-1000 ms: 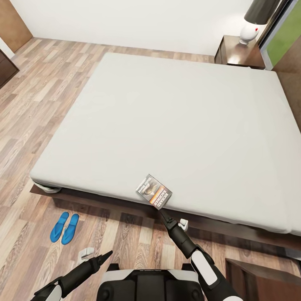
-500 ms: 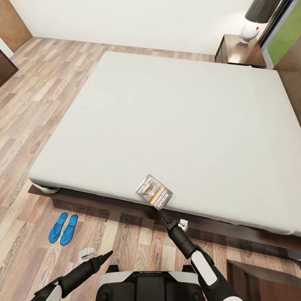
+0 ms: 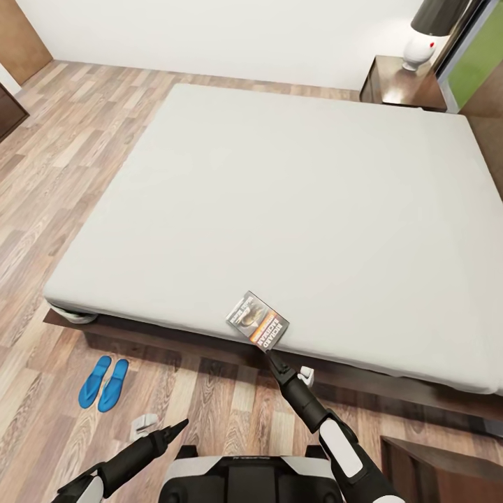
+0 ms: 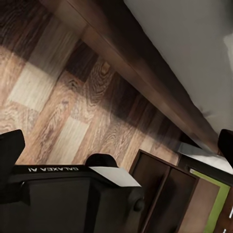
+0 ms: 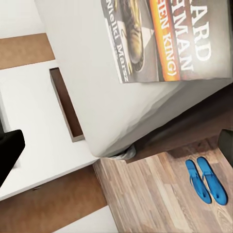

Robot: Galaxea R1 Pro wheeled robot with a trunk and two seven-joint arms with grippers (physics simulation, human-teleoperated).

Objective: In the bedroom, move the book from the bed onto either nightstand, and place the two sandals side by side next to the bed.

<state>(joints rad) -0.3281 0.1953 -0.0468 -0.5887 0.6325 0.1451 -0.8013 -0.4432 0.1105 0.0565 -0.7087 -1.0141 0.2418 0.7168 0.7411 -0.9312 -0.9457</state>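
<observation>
The book [image 3: 257, 321] lies on the light mattress of the bed [image 3: 279, 195], at its near edge, with one corner reaching the edge. In the right wrist view the book [image 5: 165, 39] shows its orange band. My right gripper [image 3: 269, 356] is just short of that corner, open, its fingertips [image 5: 9, 145] wide apart with nothing between them. The two blue sandals [image 3: 103, 383] lie side by side on the floor by the bed's near left corner, and appear again as sandals [image 5: 206, 179]. My left gripper [image 3: 180, 424] hangs open over the floor. A nightstand [image 3: 402, 87] stands at the bed's far right corner.
A white lamp [image 3: 423, 35] stands on the nightstand. A dark wood cabinet [image 3: 440, 468] is at the near right. Small white objects [image 3: 144, 425] lie on the wooden floor near my base. The bed's dark frame [image 4: 145, 73] runs along the floor.
The whole picture has spread slightly outward around the book, so the camera has moved a little closer. The book, sandals and both arms show no move of their own.
</observation>
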